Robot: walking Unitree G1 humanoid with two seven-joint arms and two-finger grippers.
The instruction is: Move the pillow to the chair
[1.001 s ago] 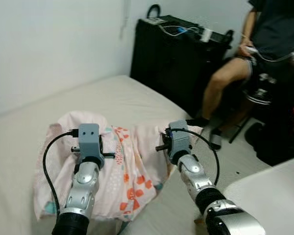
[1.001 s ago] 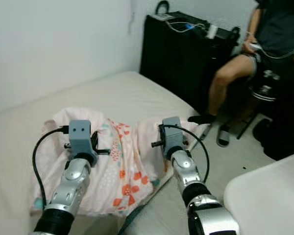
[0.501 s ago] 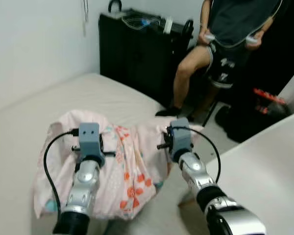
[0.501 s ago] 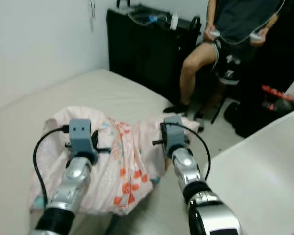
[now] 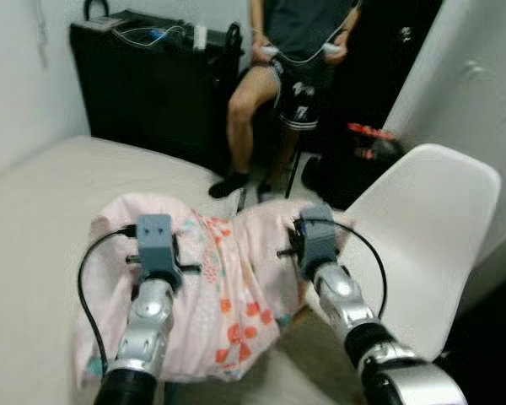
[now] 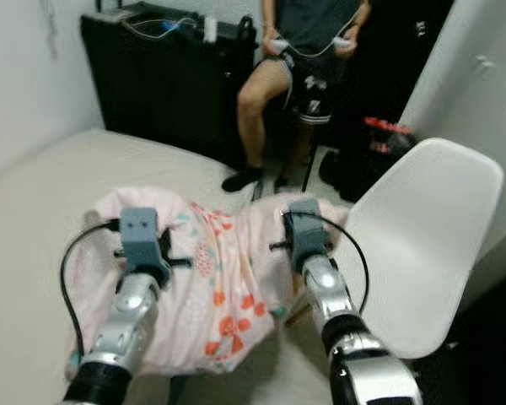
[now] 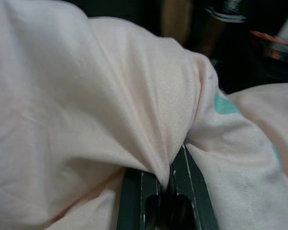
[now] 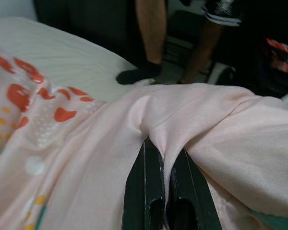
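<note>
A pale pink pillow with orange and teal print hangs lifted between my two arms, above the bed edge. My left gripper is shut on a fold of the pillow's cloth at its left side. On the pillow's right side my right gripper is shut on another pinch of the cloth. A white plastic chair stands just to the right of the pillow, its backrest close to my right arm.
The beige bed lies under and left of the pillow. A person sits behind, beside a black cabinet. A white wall rises at the far right, something dark below it.
The camera has swung to the right; the white chair has come into full view beside my right arm. Both grippers keep hold of the pillow.
</note>
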